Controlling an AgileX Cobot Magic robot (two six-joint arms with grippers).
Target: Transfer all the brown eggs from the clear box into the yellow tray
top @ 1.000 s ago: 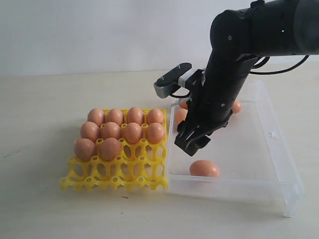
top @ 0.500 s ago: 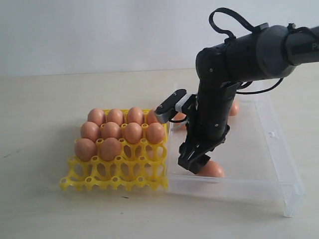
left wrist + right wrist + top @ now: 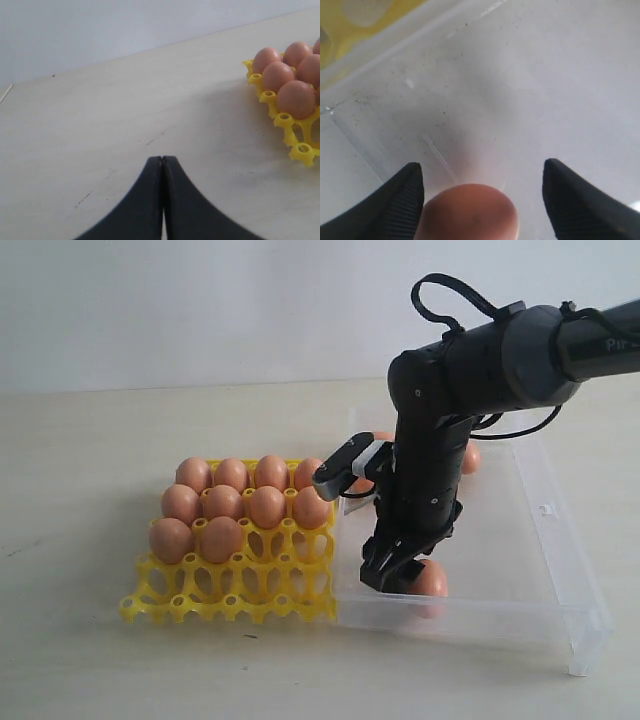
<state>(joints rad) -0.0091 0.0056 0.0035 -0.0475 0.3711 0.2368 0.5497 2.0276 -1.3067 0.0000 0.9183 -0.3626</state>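
Note:
Several brown eggs (image 3: 266, 506) fill the far rows of the yellow tray (image 3: 228, 592). To its right stands the clear box (image 3: 520, 540). My right gripper (image 3: 395, 575) is low inside the box near its front left corner. It is open, and its fingers straddle one brown egg (image 3: 431, 580). The right wrist view shows that egg (image 3: 467, 212) between the wide-apart fingertips (image 3: 405, 195), nearer one finger with a gap to the other. Three more eggs (image 3: 471, 456) peek from behind the arm at the back of the box. My left gripper (image 3: 162, 159) is shut and empty over bare table.
The box's low front wall (image 3: 470, 620) lies just in front of the right gripper. The tray's front rows of cups (image 3: 250, 585) hold no eggs. In the left wrist view the tray's corner (image 3: 300, 150) with eggs (image 3: 295, 98) lies off to one side.
The right arm has come down and forward inside the box, from above the front egg to around it. Its jaws stayed wide. The eggs in the tray have not moved.

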